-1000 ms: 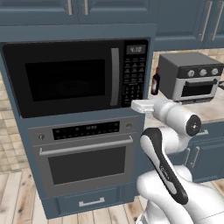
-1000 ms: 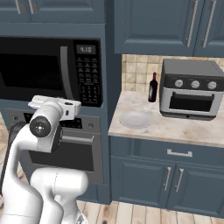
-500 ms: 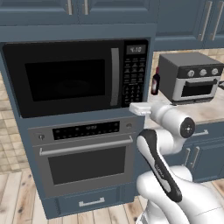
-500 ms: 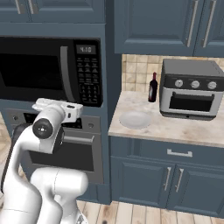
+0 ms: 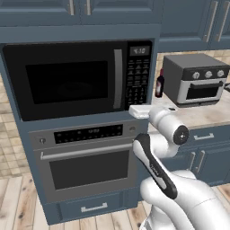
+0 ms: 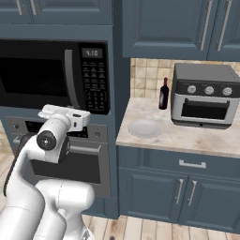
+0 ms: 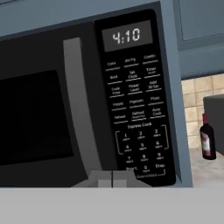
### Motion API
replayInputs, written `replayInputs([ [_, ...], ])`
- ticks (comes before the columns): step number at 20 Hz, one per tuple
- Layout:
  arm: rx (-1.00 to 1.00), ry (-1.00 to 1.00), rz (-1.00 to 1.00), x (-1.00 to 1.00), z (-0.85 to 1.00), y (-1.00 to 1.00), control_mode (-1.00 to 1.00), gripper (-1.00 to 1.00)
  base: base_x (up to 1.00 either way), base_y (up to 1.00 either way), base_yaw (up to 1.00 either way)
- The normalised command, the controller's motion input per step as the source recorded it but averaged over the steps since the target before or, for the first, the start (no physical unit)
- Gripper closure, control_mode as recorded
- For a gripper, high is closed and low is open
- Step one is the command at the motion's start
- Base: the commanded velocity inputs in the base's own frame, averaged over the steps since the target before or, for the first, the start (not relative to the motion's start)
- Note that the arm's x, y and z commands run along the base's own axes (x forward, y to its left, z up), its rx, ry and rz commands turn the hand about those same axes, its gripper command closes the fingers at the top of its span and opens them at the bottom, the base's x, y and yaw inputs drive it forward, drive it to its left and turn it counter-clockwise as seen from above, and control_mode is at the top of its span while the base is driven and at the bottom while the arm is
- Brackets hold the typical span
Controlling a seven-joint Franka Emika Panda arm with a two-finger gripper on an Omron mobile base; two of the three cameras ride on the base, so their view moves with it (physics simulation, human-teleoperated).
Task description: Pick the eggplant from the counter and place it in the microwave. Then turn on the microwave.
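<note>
We had the gripper (image 7: pixel 112 178) fully closed, empty, just below the microwave (image 5: pixel 72 78) keypad (image 7: pixel 138 127); door closed, counter (image 6: pixel 187 136) right.

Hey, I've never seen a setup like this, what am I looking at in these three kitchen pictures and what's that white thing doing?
It is a rendered kitchen with a white robot arm on a base that can drive. Two pictures come from cameras on that base, one behind the arm on each side. The third comes from a camera on the hand, looking along its tool, whose fingers are shut and hold nothing. The tool sits close to the bottom of the keypad on the large black built-in microwave, whose door is closed. On the pale beige stone counter stand a grey toaster oven with knobs, a dark red bottle and a pale round plate.
</note>
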Motion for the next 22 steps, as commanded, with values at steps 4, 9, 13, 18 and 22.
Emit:
replayInputs([
  [4, 0.02, -0.01, -0.03, 0.32, -0.03, -0.04, -1.0, 1.0, 0.0, 0.0, 0.0],
  [9, 0.03, 0.0, -0.01, 0.28, -0.11, -0.1, -1.0, 1.0, 0.0, 0.0, 0.0],
  [13, 0.02, 0.0, -0.01, 0.2, -0.19, -0.11, -1.0, 1.0, 0.0, 0.0, 0.0],
  [18, 0.02, 0.0, -0.02, 0.14, -0.19, -0.02, -1.0, 1.0, 0.0, 0.0, 0.0],
  [22, 0.01, 0.0, -0.02, 0.12, -0.19, 0.0, -1.0, 1.0, 0.0, 0.0, 0.0],
])
